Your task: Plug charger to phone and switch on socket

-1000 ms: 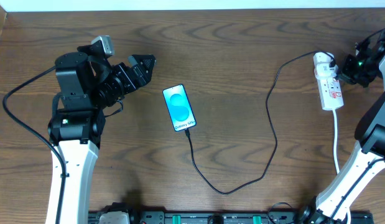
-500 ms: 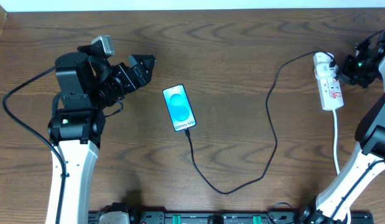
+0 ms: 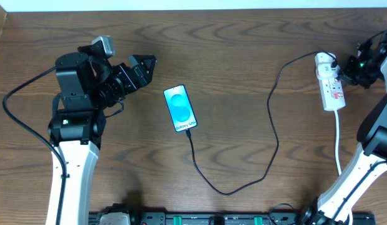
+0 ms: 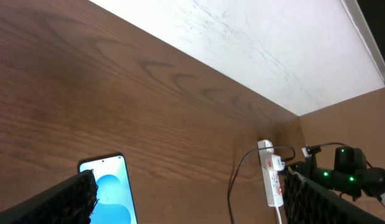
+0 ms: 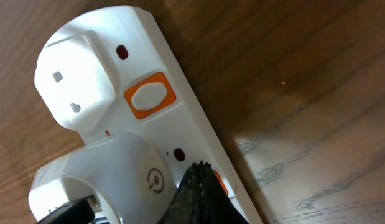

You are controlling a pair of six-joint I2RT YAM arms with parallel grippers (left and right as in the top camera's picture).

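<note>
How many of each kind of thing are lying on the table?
phone: 1
charger: 1
socket: 1
Total: 3

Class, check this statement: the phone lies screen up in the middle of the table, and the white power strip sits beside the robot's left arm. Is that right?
Not quite. The power strip sits beside the right arm, not the left, as the overhead view shows. The rest holds: the phone lies screen up in the middle of the table.
</note>
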